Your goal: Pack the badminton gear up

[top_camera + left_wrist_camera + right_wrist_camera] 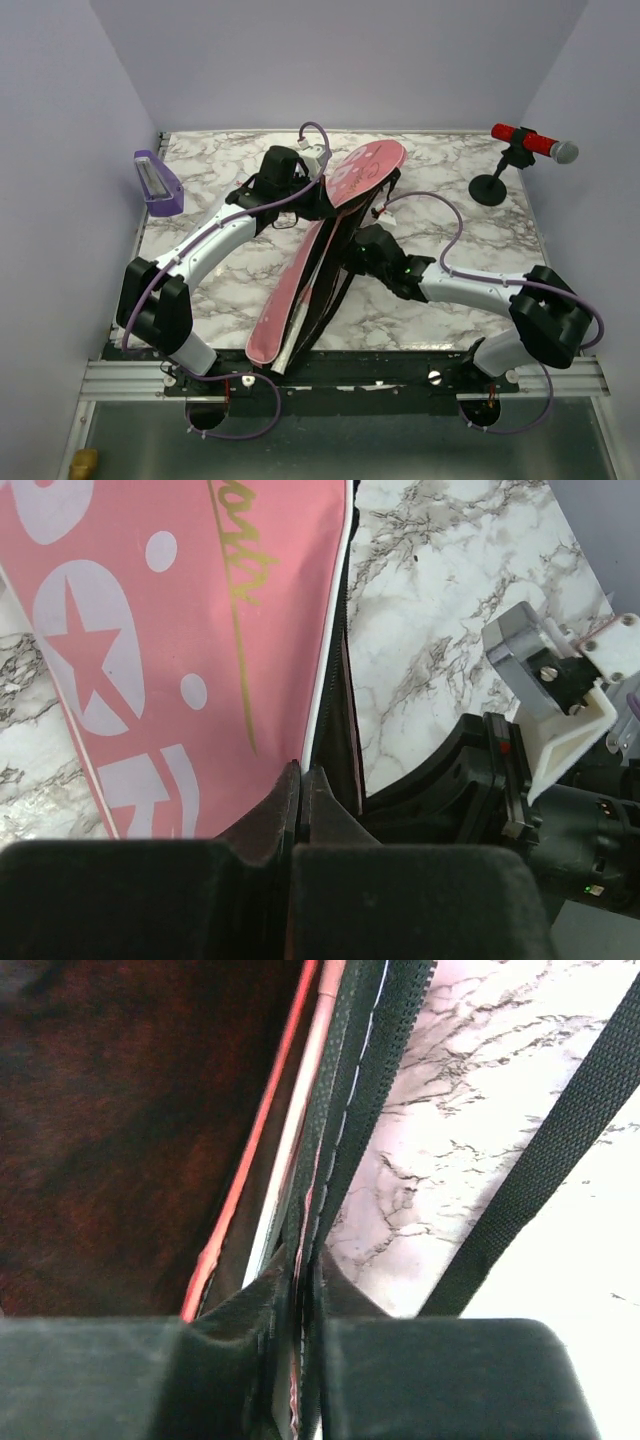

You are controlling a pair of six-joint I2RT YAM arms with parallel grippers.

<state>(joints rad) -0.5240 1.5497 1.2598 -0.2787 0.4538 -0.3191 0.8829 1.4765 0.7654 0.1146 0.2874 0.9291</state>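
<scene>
The long pink bag [300, 270] with white lettering lies diagonally across the marble table, its wide end at the back. My left gripper [318, 196] is shut on the bag's edge near the wide end; in the left wrist view the pink panel [180, 630] fills the left and the jaws pinch its white-piped edge [302, 776]. My right gripper [352, 250] is shut on the bag's black zipper edge [330, 1140] at the middle. The dark inside of the bag [120, 1110] shows, with a thin pink racket frame [255, 1150] in it. The shuttlecock and the white tube are not in view.
A red microphone [530, 142] on a black stand [489, 188] is at the back right. A small purple tray [157, 182] leans at the back left edge. A black strap [540, 1170] of the bag lies over the marble. Purple walls enclose the table.
</scene>
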